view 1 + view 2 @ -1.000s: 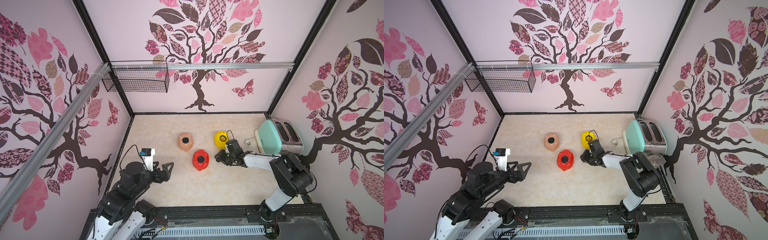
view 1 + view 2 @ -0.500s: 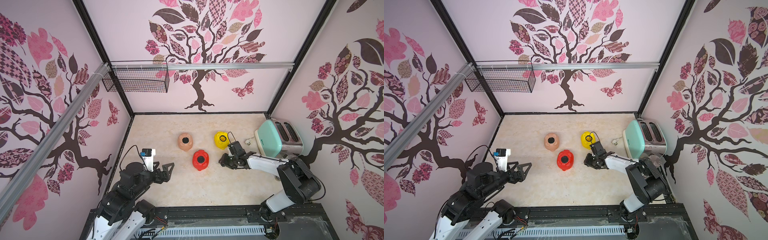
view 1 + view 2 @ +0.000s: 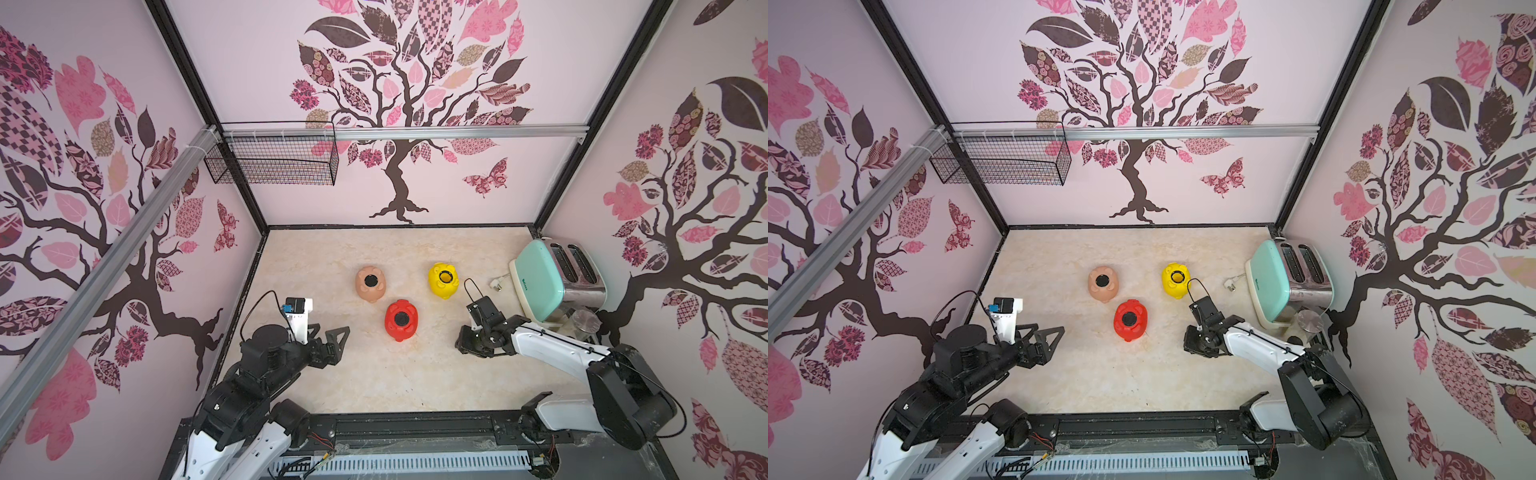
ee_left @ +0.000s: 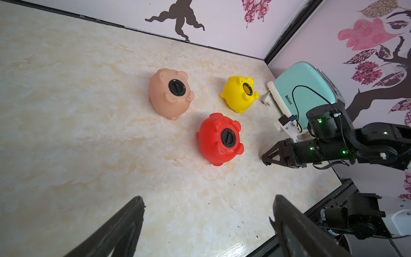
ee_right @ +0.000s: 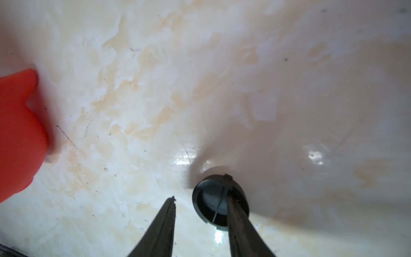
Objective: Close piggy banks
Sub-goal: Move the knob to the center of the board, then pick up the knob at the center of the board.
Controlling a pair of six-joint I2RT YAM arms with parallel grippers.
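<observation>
Three piggy banks lie belly-up mid-table: a peach one, a red one, and a yellow one. Black plugs fill the belly holes of the peach and red pigs; the yellow pig's hole is unplugged. My right gripper is low over the table, in front of the yellow pig and right of the red one. Its jaws are partly apart, and one finger lies across a loose black plug on the table. My left gripper stands wide open and holds nothing, left of the red pig.
A mint-green toaster stands against the right wall, its white mains plug on the table beside the yellow pig. A clear cup sits in front of the toaster. A wire basket hangs on the back wall.
My right gripper has drawn back from the yellow pig toward the front of the table. The left arm and the three pigs have not moved.
</observation>
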